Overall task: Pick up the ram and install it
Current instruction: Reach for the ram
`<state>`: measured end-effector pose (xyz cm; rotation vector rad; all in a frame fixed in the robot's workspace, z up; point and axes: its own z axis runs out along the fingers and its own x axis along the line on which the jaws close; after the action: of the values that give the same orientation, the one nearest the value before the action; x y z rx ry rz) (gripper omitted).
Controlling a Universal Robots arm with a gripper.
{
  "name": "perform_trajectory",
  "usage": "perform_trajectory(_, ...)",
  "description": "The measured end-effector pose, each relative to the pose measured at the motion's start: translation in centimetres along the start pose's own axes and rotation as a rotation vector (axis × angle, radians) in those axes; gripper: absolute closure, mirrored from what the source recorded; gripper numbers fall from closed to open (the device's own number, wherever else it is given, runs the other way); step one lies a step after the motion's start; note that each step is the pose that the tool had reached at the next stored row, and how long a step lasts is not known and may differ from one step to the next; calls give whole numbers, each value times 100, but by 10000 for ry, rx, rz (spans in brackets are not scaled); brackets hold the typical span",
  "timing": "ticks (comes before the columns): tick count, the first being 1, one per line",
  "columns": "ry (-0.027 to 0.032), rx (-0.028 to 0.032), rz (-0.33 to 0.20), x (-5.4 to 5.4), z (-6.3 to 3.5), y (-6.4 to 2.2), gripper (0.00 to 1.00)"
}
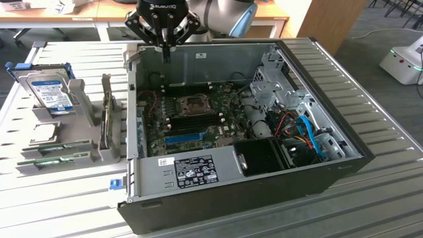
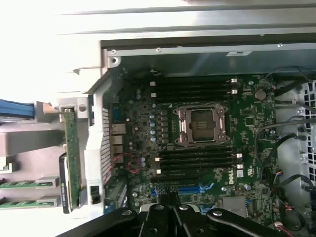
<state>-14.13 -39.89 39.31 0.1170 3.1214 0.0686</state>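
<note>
"Two ram sticks, is that right? Where do they sit?"

"Right. Lay a clock face over the exterior view, centred on the open computer case (image 1: 218, 198). Both lie at about nine o'clock, outside the case, flat in the grey holder (image 1: 82, 96) on the slatted metal table (image 1: 370, 198). The first ram stick (image 1: 56, 147) is green with small dark chips. The second ram stick (image 1: 51, 161) lies just beside it, toward eight o'clock, and the two run parallel."

"And the claw?"

"The gripper (image 1: 165, 53) hangs at eleven o'clock, over the far wall of the case, well apart from both sticks. Its black fingers are pressed together, closed on themselves."

"What else is in that holder?"

"A blue-labelled hard drive (image 1: 49, 94) stands upright at ten o'clock, and a long card (image 1: 106, 116) stands on edge at the holder's side nearest the case."

"Inside the case?"

"The green motherboard (image 1: 225, 119) lies flat, with the square processor socket (image 1: 195, 103) on it. From the wrist view, long black memory slots (image 2: 195, 160) run on two opposite sides of that socket. A blue slot (image 1: 182, 137) lies at six o'clock from the socket, and a silver power supply (image 1: 195, 171) with a white label sits beyond that, against the near wall."
</note>
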Motion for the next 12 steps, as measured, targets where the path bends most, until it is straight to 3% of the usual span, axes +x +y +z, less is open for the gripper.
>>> perform_trajectory(12, 0, 0, 1, 375, -5, -28, 89)
